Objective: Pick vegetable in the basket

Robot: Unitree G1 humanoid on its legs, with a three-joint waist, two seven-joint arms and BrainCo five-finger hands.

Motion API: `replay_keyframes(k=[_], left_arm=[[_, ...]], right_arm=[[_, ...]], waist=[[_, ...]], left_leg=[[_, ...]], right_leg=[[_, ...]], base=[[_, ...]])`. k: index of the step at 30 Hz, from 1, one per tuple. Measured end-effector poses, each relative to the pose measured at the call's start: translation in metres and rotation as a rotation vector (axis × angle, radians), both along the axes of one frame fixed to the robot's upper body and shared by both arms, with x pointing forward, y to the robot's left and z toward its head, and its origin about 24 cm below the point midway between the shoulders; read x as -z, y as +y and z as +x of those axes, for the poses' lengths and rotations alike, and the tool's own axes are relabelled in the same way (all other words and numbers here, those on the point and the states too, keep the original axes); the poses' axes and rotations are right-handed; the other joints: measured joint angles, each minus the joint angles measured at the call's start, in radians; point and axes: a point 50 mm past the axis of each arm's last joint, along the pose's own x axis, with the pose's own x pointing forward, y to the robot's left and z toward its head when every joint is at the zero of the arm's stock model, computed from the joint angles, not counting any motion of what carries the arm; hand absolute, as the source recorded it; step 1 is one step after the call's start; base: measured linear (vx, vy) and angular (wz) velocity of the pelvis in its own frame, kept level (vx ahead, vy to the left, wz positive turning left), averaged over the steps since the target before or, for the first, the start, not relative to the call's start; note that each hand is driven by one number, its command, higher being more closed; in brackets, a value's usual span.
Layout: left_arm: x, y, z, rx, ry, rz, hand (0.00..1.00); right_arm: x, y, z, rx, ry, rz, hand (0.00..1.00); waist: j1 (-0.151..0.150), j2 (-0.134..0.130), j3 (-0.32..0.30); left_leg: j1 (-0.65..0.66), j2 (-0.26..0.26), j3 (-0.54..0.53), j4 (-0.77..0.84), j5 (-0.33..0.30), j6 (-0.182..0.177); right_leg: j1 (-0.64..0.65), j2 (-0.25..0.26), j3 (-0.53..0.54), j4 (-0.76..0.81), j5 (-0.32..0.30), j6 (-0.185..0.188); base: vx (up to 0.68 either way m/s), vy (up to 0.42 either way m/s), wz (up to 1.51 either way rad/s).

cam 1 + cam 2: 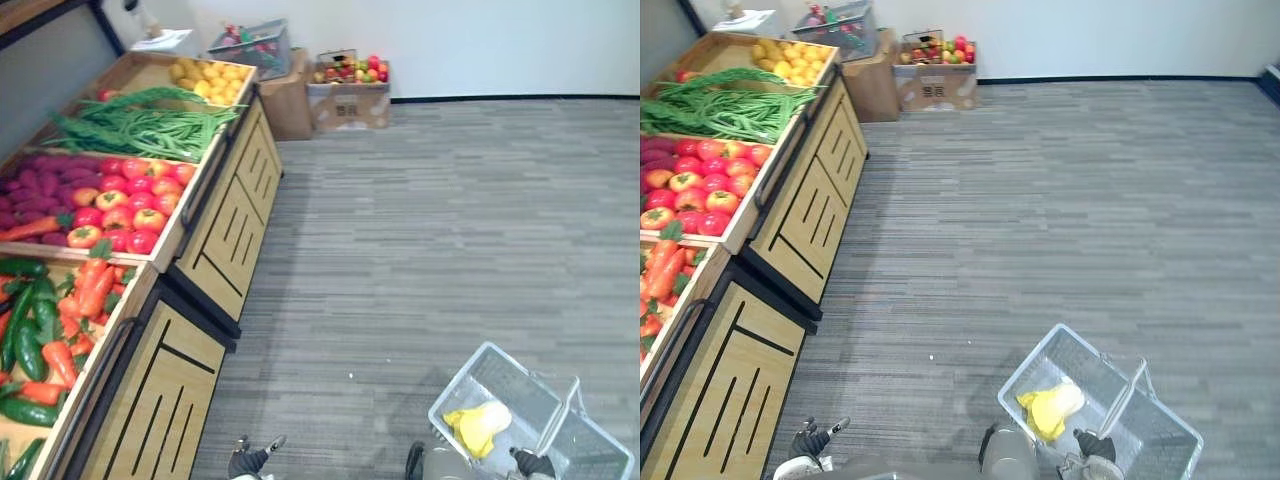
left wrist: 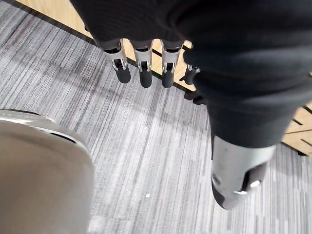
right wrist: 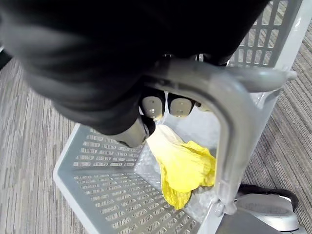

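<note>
Grey basket (image 3: 102, 195) — yellow vegetable (image 3: 185, 168) inside

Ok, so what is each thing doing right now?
Basket: held by its handle.
Yellow vegetable: lying inside the basket.
Right hand: curled round the handle.
Left hand: open, holding nothing.
Wooden crates: piled full.

Left hand (image 2: 161, 29), black cover, silver fingers (image 2: 142, 58), dark tips
</note>
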Motion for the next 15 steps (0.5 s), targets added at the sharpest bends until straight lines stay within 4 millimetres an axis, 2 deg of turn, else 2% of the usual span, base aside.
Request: replay_keyframes(k=[1,3,4,5,6,7,8,9,10,12,14,15], left_arm=[[-0.001,0.002,0.002,0.004,-0.002,0.004,0.0],[-0.004,0.003,0.016,0.018,-0.035,0.008,0.0],[-0.005,0.003,0.019,0.02,-0.041,0.008,0.0],[-0.005,0.003,0.021,0.024,-0.045,0.007,0.0],[-0.006,-0.001,0.025,0.047,-0.051,0.005,0.0],[-0.006,-0.002,0.026,0.055,-0.049,0.003,0.0],[-0.005,-0.004,0.025,0.067,-0.04,0.001,0.0],[-0.004,-0.002,0.024,0.074,-0.025,0.006,0.0],[-0.004,0.0,0.024,0.075,-0.018,0.011,0.0],[-0.006,0.01,0.024,0.054,-0.016,0.034,0.0],[-0.004,0.015,0.017,0.035,0.006,0.042,0.0],[-0.003,0.016,0.011,0.025,0.022,0.043,0.0]], right_arm=[[0.0,0.0,-0.001,-0.002,0.003,-0.001,1.0],[0.002,0.001,-0.006,0.006,0.022,0.008,1.0],[0.003,0.002,-0.008,0.01,0.03,0.012,1.0],[0.005,0.003,-0.012,0.016,0.044,0.017,1.0],[0.005,0.002,-0.016,0.031,0.053,0.02,1.0],[0.005,0.001,-0.016,0.035,0.055,0.019,1.0],[0.005,-0.001,-0.016,0.052,0.055,0.019,1.0],[0.007,0.005,-0.016,0.057,0.056,0.036,1.0],[0.009,0.014,-0.012,0.047,0.049,0.06,1.0],[0.011,0.027,-0.001,0.008,0.037,0.082,1.0],[0.009,0.034,0.013,-0.038,0.015,0.087,1.0],[0.008,0.037,0.018,-0.073,0.007,0.085,1.0]], waist=[[-0.002,-0.003,0.0],[-0.007,-0.028,0.013],[-0.007,-0.033,0.013],[-0.007,-0.041,0.011],[-0.009,-0.042,0.009],[-0.009,-0.038,0.007],[-0.007,-0.032,0.002],[-0.01,-0.033,-0.019],[-0.009,-0.057,-0.026],[-0.002,-0.083,-0.02],[0.002,-0.081,-0.018],[0.003,-0.072,-0.018]], left_leg=[[-0.024,0.019,0.035,0.032,0.016,0.011],[-0.113,0.053,0.219,0.113,-0.068,0.059],[-0.128,0.058,0.277,0.11,-0.084,0.074],[-0.142,0.062,0.374,0.083,-0.101,0.098],[-0.162,0.05,0.498,-0.018,-0.103,0.12],[-0.171,0.036,0.535,-0.086,-0.077,0.138],[-0.168,0.006,0.605,-0.207,-0.04,0.177],[-0.163,-0.04,0.588,-0.284,-0.037,0.182],[-0.163,-0.092,0.575,-0.368,-0.027,0.199],[-0.163,-0.13,0.563,-0.418,-0.016,0.218],[-0.138,-0.135,0.571,-0.415,-0.016,0.218],[-0.122,-0.135,0.579,-0.411,-0.016,0.217]], right_leg=[[0.024,-0.006,-0.029,-0.021,-0.001,-0.002],[0.103,-0.049,-0.127,-0.089,0.007,0.011],[0.125,-0.057,-0.157,-0.104,0.01,0.016],[0.155,-0.07,-0.201,-0.122,0.012,0.02],[0.195,-0.081,-0.264,-0.141,0.02,0.033],[0.204,-0.082,-0.286,-0.143,0.021,0.036],[0.215,-0.079,-0.31,-0.151,0.026,0.045],[0.215,-0.08,-0.309,-0.171,0.041,0.066],[0.217,-0.076,-0.306,-0.224,0.053,0.085],[0.254,-0.056,-0.304,-0.318,0.075,0.102],[0.301,-0.045,-0.294,-0.381,0.11,0.11],[0.324,-0.04,-0.285,-0.406,0.123,0.112]], base=[[0.23,-0.062,0.9],[0.21,-0.028,1.25],[0.15,0.036,1.23],[0.14,0.091,1.32],[0.14,0.12,1.29],[0.17,0.232,1.27],[0.15,0.219,1.01],[0.19,0.278,1.11],[0.13,0.17,0.84],[0.13,0.101,0.52],[0.1,-0.03,0.03],[0.04,-0.052,-0.16]])
